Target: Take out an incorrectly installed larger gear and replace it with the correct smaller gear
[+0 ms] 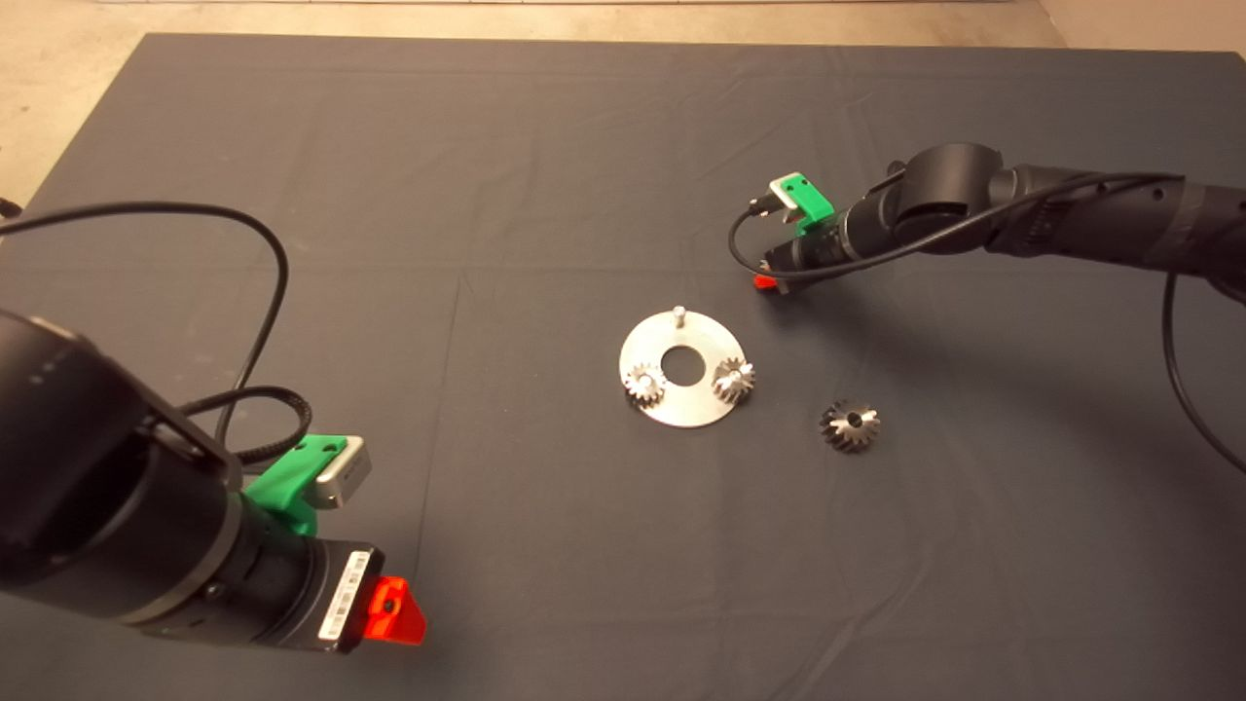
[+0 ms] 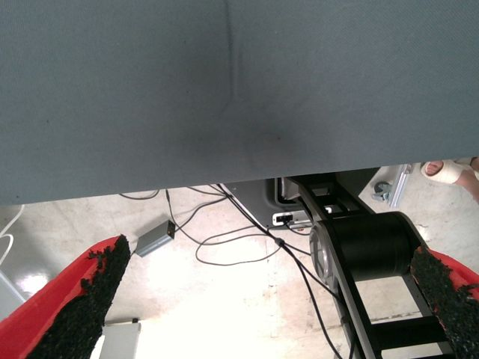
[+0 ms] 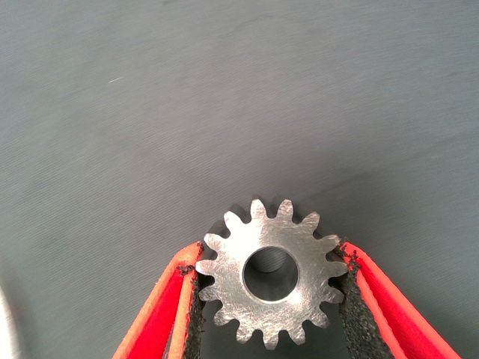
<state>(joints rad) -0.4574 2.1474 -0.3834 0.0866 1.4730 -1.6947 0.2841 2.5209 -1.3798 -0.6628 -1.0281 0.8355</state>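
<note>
Right claw (image 3: 269,299) pinches the smaller gear (image 3: 271,271) between its black pads, one pad on each side of the short teeth, centre hole facing the wrist camera. In the head view this claw (image 1: 769,281) sits above the mat (image 1: 487,195) on the bench, just right and far of the round steel plate (image 1: 681,399). The plate carries two small shiny gears (image 1: 644,385), one at its left edge and one at its right, and a bare pin (image 1: 678,314) at its far edge. The larger gear (image 1: 850,425) lies flat on the mat, right of the plate and apart from it. Left claw (image 2: 262,299), spread wide, is parked at the near left.
</note>
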